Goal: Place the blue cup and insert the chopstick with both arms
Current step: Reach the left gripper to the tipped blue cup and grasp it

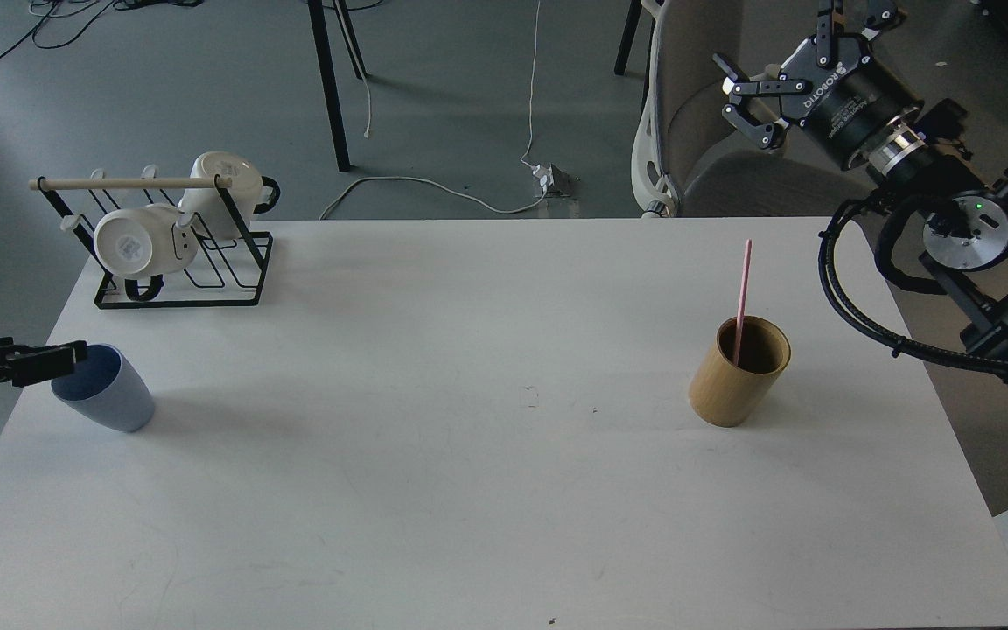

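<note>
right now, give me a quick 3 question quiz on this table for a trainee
1. True or false: the pink chopstick stands in the blue cup.
2. Which hand is nearest the blue cup: A) left hand B) right hand C) neither is in view?
3. Fill in: the two white mugs hang on the black wire ____.

Key:
1. False; it stands in the tan wooden cylinder.
2. A; it reaches the cup's rim from the left table edge, while the right hand hangs open beyond the far right corner.
3. rack
</note>
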Controlling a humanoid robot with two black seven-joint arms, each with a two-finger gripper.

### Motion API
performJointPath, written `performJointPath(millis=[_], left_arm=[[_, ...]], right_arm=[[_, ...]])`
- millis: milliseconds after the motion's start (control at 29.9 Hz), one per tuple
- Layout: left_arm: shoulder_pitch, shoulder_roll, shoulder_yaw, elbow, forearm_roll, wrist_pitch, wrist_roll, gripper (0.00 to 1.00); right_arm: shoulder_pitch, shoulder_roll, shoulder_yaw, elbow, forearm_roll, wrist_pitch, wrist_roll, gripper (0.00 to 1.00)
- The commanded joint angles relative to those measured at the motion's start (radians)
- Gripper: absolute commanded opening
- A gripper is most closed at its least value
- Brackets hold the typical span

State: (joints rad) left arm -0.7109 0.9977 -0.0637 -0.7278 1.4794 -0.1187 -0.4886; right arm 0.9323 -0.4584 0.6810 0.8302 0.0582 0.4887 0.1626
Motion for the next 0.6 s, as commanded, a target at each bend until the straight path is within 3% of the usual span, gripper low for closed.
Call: performJointPath(millis=[0, 568], left_arm=[[0.005, -0.004, 0.002, 0.001, -0.001, 0.001, 0.000, 0.97], [0.036, -0.074, 0.004, 0.097, -0.002, -0.001, 0.000, 0.85]], right_arm=[[-0.001, 0.000, 0.000, 0.001, 0.000, 0.000, 0.000, 0.99], [-0.001, 0.000, 0.003, 0.003, 0.002, 0.000, 0.000, 0.99]])
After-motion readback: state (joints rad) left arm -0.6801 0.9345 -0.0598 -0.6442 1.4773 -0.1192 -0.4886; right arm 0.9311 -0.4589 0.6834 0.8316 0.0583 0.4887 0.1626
